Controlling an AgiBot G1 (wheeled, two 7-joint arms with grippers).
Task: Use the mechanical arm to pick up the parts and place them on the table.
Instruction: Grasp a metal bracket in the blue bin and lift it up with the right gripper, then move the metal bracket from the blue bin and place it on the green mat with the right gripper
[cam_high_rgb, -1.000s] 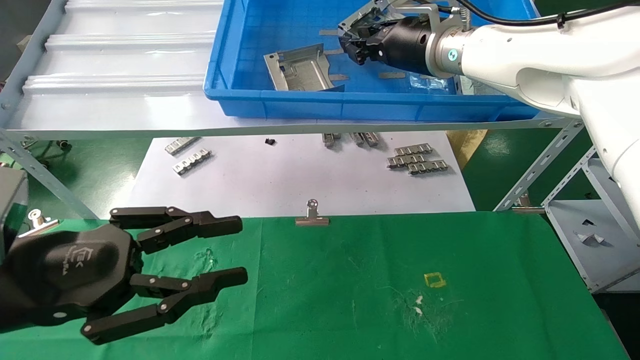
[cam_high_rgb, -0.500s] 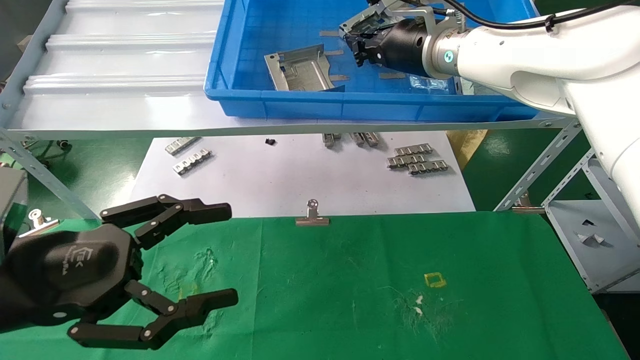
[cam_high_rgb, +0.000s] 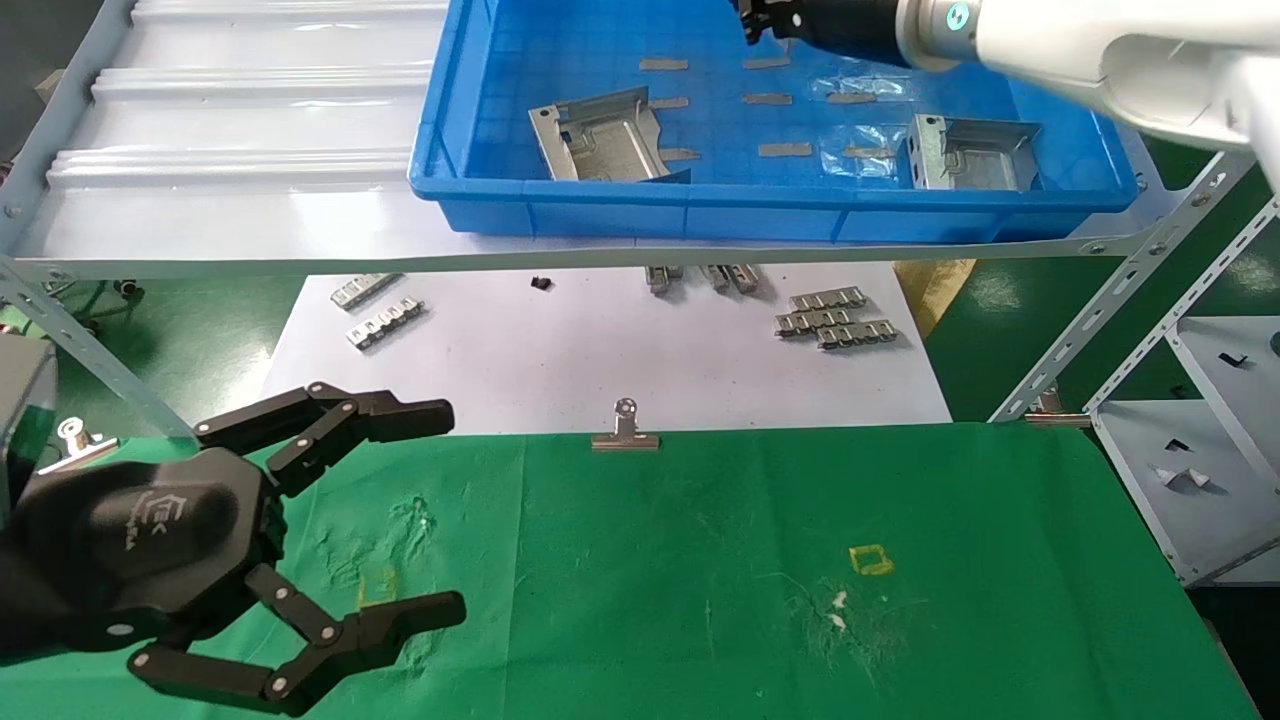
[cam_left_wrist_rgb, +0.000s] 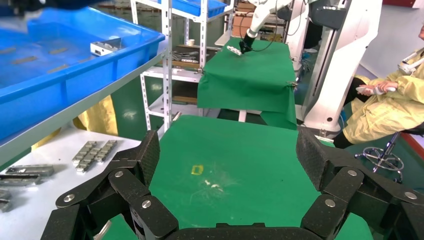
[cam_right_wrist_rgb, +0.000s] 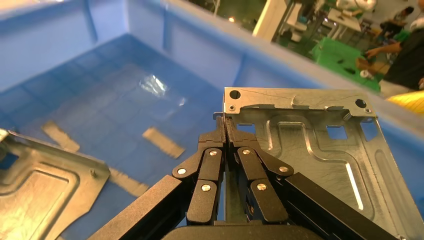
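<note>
One part (cam_right_wrist_rgb: 310, 150), right tool (cam_right_wrist_rgb: 226, 131) pinching flange

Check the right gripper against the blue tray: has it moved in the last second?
Yes. The right gripper, shut on a bracket, has risen away from the blue tray, toward the head view's top edge.

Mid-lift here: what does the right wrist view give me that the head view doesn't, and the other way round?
Right wrist only: the right gripper pinched shut on the edge of a part, lifted above the bin floor. Head only: the open left gripper over the green table, the binder clip, and the right-hand part in the bin. Both: the blue bin and the left-hand part in the bin.
</note>
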